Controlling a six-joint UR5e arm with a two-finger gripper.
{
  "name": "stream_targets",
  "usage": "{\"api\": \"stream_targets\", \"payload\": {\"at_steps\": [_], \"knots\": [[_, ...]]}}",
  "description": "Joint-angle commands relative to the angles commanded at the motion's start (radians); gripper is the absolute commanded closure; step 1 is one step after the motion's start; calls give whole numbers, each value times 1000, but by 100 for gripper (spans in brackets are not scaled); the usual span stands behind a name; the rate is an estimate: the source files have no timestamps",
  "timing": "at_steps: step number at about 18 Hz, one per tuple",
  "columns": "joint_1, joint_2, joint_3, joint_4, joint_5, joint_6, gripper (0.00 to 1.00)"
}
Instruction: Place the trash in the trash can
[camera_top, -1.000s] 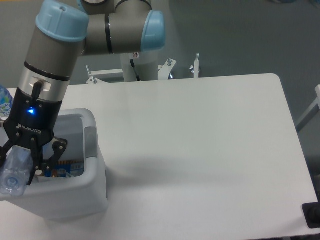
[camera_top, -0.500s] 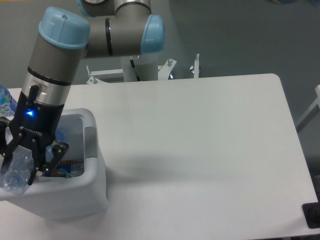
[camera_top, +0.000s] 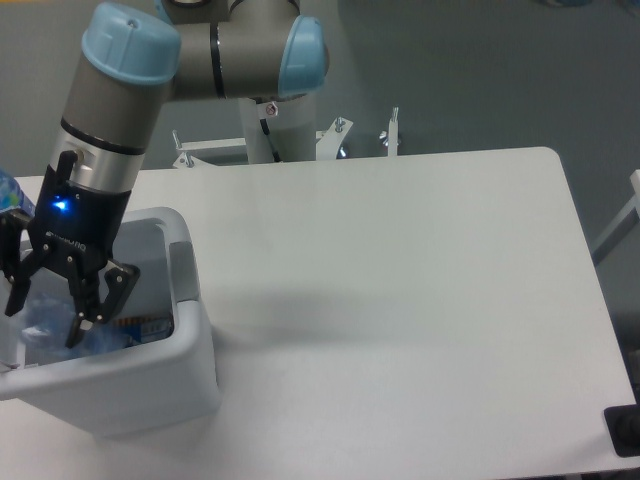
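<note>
The trash can (camera_top: 196, 352) is a white bin at the table's left front, with a grey latch tab (camera_top: 183, 272) on its right rim. My gripper (camera_top: 45, 318) hangs over its open top, jaws spread apart. A clear plastic bottle (camera_top: 42, 312), the trash, lies inside the bin below and between the fingers (camera_top: 80, 322), and neither finger seems to touch it. Its cap is hidden.
A blue-and-yellow packet (camera_top: 150, 328) lies inside the bin. A bottle with a blue-and-white label (camera_top: 8, 196) stands at the far left edge behind the arm. The table's right edge runs near a dark object (camera_top: 625, 432) at the lower right.
My gripper was partly open around the clear bottle over the bin's front left rim. It has now opened wider and lowered slightly, and the bottle lies inside the bin.
</note>
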Motion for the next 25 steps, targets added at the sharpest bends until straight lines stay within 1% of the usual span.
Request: {"api": "stream_targets", "payload": {"at_steps": [4, 5, 9, 11, 15, 16, 19, 20, 23, 25], "knots": [[57, 11, 22, -2, 6, -3, 0], [84, 17, 26, -3, 6, -2, 0], [195, 20, 104, -5, 18, -2, 0], [238, 14, 127, -8, 64, 5, 0], [310, 11, 147, -8, 231, 14, 0], [336, 9, 152, -8, 254, 21, 0], [422, 12, 149, -15, 264, 119, 0], [440, 14, 143, -18, 271, 159, 0], [488, 18, 138, -86, 328, 305, 0], [514, 18, 141, -144, 386, 469, 0]]}}
